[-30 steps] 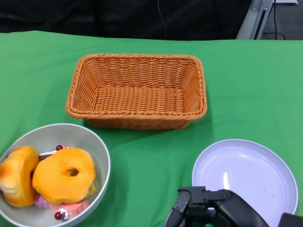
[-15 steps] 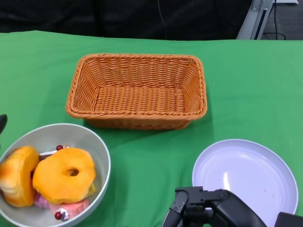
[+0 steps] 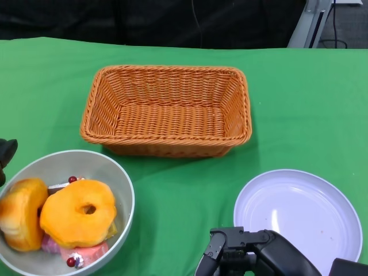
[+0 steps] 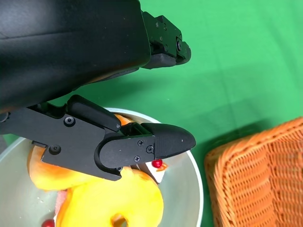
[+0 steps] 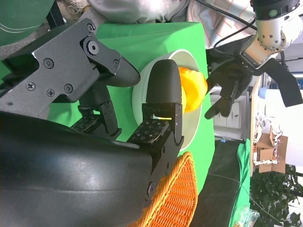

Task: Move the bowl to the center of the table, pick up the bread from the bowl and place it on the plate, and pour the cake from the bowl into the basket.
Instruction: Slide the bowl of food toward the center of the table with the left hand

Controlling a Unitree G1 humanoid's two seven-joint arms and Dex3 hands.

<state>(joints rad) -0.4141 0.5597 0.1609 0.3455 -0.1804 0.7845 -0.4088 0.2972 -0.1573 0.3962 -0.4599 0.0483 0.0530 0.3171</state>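
The bowl [image 3: 118,178] is my landmark: pale grey, it sits on the green table [image 3: 299,103] at the near left corner of my head view. Inside it the bread [image 3: 77,213], a large golden ring, lies toward the side facing the plate, with a second golden bun [image 3: 20,213] beside it on the far side from the plate. Beneath and between them sits the cake [image 3: 86,253], pink with small red berries, only partly visible. The wicker basket [image 3: 167,109] stands beyond the bowl, near its far rim but apart from it. The plate [image 3: 299,215], white, lies well to the right of the bowl, level with it, and carries nothing. My left hand [image 3: 7,154] shows only as a dark tip at the picture's left edge, just outside the bowl's far left rim; in the left wrist view its fingers [image 4: 161,142] are spread by the bowl's rim, one of them over the bare table, and hold nothing, and I cannot tell whether they touch the rim. My right hand [image 3: 230,256] hangs low at the near edge, between bowl and plate, closer to the plate; in the right wrist view its fingers [image 5: 163,94] stand apart, grasping nothing, with the bowl visible past them.
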